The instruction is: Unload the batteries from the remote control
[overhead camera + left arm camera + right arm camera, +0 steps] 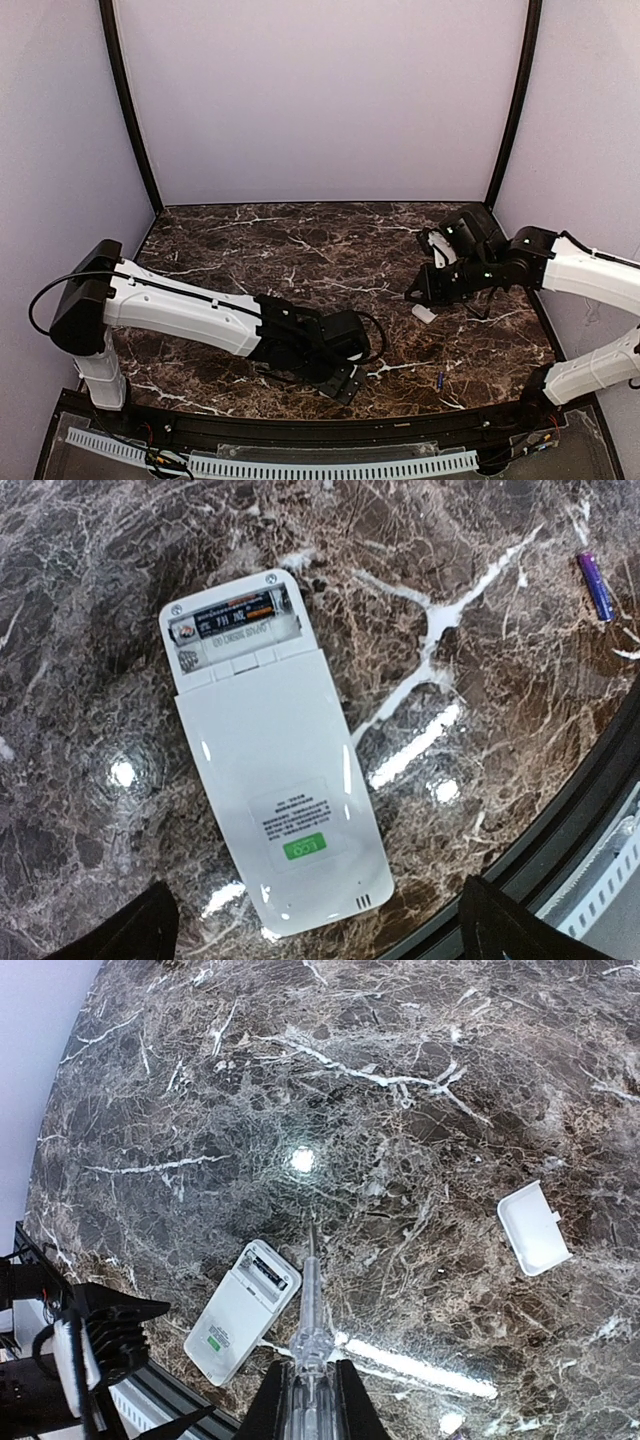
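Note:
The white remote control [275,765] lies back-up on the marble, its battery bay uncovered at the far end. One battery [235,616] sits in the bay; the slot beside it is bare. A loose blue-purple battery [596,583] lies apart to the right, also seen near the front edge [440,379]. My left gripper [320,932] hovers open above the remote's near end, one dark fingertip on each side. My right gripper [308,1392] is shut on a clear pointed tool [312,1300], whose tip is in the air beside the remote [240,1315]. In the top view the left gripper [340,375] hides the remote.
The small white cover piece [533,1227] lies on the marble to the right, just below the right gripper [415,293] in the top view. The table's black front rail [590,810] runs close to the remote. Lilac walls enclose the table on three sides.

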### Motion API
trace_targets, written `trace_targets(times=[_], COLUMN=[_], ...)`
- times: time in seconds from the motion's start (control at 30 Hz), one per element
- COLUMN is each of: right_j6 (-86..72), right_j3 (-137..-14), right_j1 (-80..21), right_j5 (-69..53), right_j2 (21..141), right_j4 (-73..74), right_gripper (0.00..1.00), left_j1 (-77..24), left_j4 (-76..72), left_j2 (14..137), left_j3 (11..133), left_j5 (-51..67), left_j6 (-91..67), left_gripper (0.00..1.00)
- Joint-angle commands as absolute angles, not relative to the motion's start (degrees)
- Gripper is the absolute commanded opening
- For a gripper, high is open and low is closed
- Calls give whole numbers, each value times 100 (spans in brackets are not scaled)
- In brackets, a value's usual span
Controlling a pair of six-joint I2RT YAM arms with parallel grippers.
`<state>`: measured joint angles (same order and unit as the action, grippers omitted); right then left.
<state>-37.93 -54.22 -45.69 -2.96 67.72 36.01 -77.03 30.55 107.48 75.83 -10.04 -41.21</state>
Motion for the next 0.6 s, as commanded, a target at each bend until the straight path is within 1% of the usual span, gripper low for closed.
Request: trace_targets(times=[0.0, 0.1, 0.2, 0.33, 0.37, 0.4, 0.47, 0.57], right_j6=[-3968, -4006, -4038, -4044, -4035, -4030, -4023, -4007], right_j3=[-5306, -5263, -5226, -5203, -5203, -5203, -5218, -5246], right_j1=[-4528, -4532, -4531, -4529, -4530, -4530, -4525, -4528], right_j5=[-187, -152, -128, -93, -84, -68, -49, -38], right_j2=[6531, 6417, 6358, 6350, 6351, 6366, 6387, 6434], right_j4=[3609, 3604, 3617, 3613, 3612, 3617, 3613, 3621], right_gripper=[0, 0, 0, 0, 0, 0, 0, 0], left_j1=[-7725, -7724, -7719, -7717, -7721, -7719, -7718, -7717], left_j4=[3998, 4292, 4268, 4303, 4306, 4306, 4318, 4320], left_j2=[11169, 11512, 11616, 11783, 11842, 11871, 11953, 12033], left_j3=[8032, 8367, 8429, 8524, 8567, 8586, 8668, 8708], left_j5=[-940, -823, -804, -828, -823, -801, -785, -788], left_j6=[-4205, -4140, -4062, -3987, -3975, -3947, -3901, -3828], left_gripper=[99, 98, 96, 90, 86, 83, 73, 62])
